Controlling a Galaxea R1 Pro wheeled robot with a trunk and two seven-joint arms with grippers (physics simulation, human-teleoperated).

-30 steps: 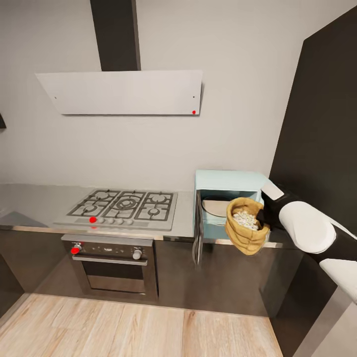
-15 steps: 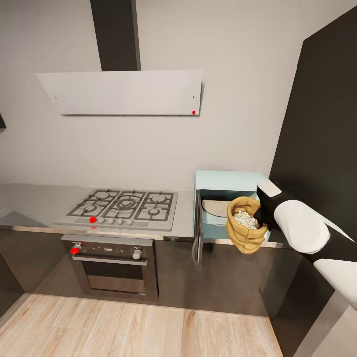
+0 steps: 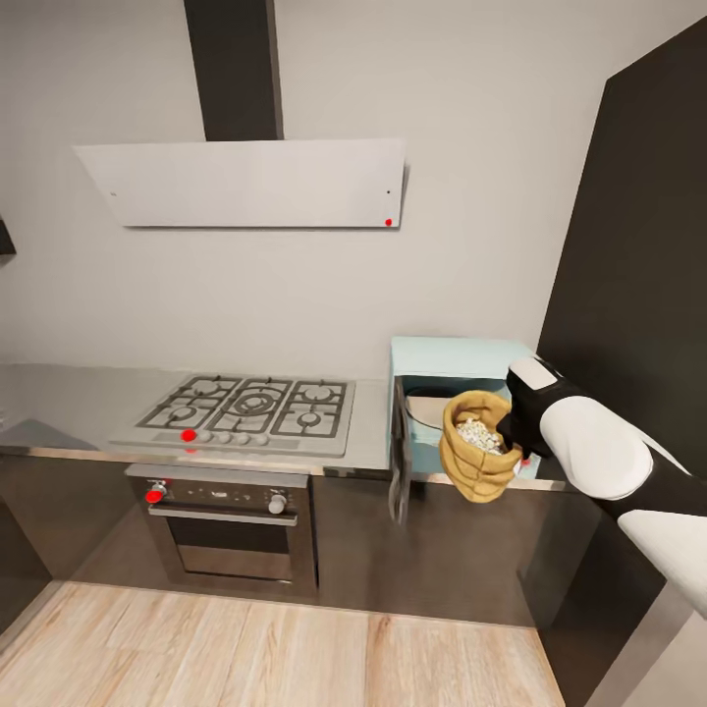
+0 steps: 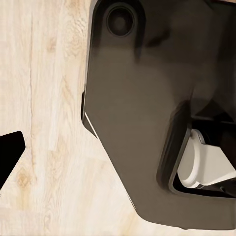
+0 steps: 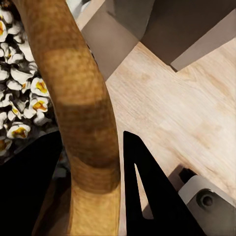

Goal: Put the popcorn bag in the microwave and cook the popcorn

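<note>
From the head view, the right gripper (image 3: pixel 513 432) has its jaws closed on the rim of the popcorn bag (image 3: pixel 475 460), held in the air just in front of the open microwave (image 3: pixel 454 355) on the countertop (image 3: pixel 69 398). In the left wrist view I see floor (image 4: pixel 44 98), and I cannot tell how the left jaws stand. In the right wrist view the thick rolled rim (image 5: pixel 78 103) sits between the dark fingers (image 5: pixel 147 196) with popcorn (image 5: pixel 19 93) inside; the bag looks soft and light, so the rim seems the best place to hold.

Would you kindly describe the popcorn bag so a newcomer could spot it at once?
Find the mint-blue microwave on the grey countertop, right of the gas hob. Before its open door, the right gripper holds a squat tan sack, the popcorn bag: wrinkled, with a rolled rim and pale kernels inside.
</note>
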